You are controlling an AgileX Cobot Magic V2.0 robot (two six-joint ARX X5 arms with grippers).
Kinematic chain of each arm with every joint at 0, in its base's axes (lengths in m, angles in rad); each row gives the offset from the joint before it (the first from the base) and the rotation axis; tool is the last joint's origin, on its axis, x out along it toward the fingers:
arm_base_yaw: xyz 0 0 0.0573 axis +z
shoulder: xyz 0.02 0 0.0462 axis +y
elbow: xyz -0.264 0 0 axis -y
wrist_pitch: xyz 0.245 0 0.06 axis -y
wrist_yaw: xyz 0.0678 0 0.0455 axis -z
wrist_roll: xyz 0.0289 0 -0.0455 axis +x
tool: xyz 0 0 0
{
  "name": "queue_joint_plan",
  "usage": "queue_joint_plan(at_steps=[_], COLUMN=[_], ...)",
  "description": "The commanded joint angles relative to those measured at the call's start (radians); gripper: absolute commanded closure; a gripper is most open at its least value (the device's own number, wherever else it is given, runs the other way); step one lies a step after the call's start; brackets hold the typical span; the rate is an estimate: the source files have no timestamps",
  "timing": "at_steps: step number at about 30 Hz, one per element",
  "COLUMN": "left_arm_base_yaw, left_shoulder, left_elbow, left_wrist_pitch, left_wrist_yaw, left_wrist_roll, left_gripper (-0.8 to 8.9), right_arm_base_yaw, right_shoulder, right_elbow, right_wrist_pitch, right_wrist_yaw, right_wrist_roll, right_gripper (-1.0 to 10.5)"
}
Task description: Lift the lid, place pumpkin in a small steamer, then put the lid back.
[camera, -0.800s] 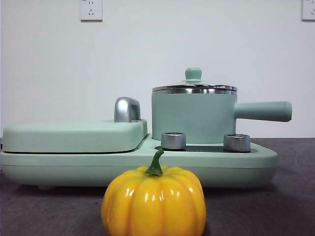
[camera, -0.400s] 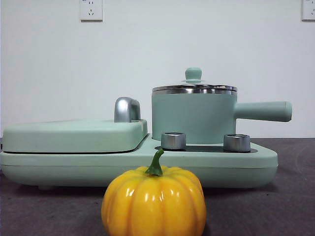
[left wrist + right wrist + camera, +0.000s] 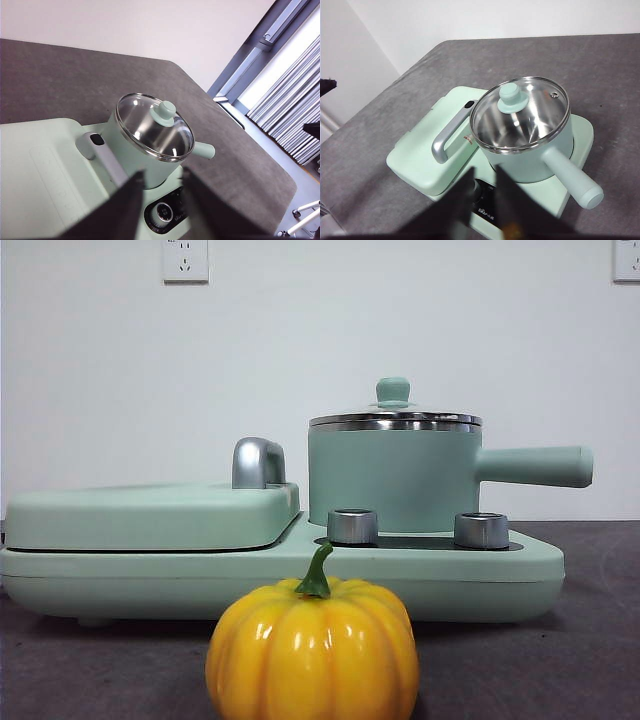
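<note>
I see the lid (image 3: 394, 420) seated on the small steamer (image 3: 392, 480), which stands on the mint-green cooker (image 3: 500, 575) beside its flat griddle cover (image 3: 150, 515). The pumpkin (image 3: 313, 650) sits upright on the dark worktop (image 3: 590, 660), near its front edge, just ahead of the cooker and apart from it. My left gripper (image 3: 161, 187) is held up nearly level, back from the steamer, with fingers parted, holding nothing. My right gripper (image 3: 484, 187) is also held up nearly level, back from the steamer, fingers only narrowly apart, empty.
</note>
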Motion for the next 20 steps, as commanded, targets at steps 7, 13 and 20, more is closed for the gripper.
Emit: queue_joint_plan(at_steps=[7, 13, 20], left_arm_base_yaw=[-0.011, -0.032, -0.101], left_shoulder=[0.006, 0.047, 0.192], left_elbow=[0.020, 0.026, 0.118], left_wrist_pitch=[0.012, 0.016, 0.010], left_wrist_yaw=[0.008, 0.007, -0.051], left_wrist_roll=[-0.015, -0.029, -0.014], left_gripper=[2.73, 2.74, 2.74], right_arm_base_yaw=[0.002, 0.002, 0.002], right_shoulder=[0.017, 0.017, 0.016], right_elbow=[0.014, 0.014, 0.014], right_wrist_pitch=[0.008, 0.008, 0.008], right_wrist_yaw=[0.006, 0.027, 0.026], right_wrist_roll=[-0.012, -0.012, -0.012], right_gripper=[4.6, 4.5, 4.5])
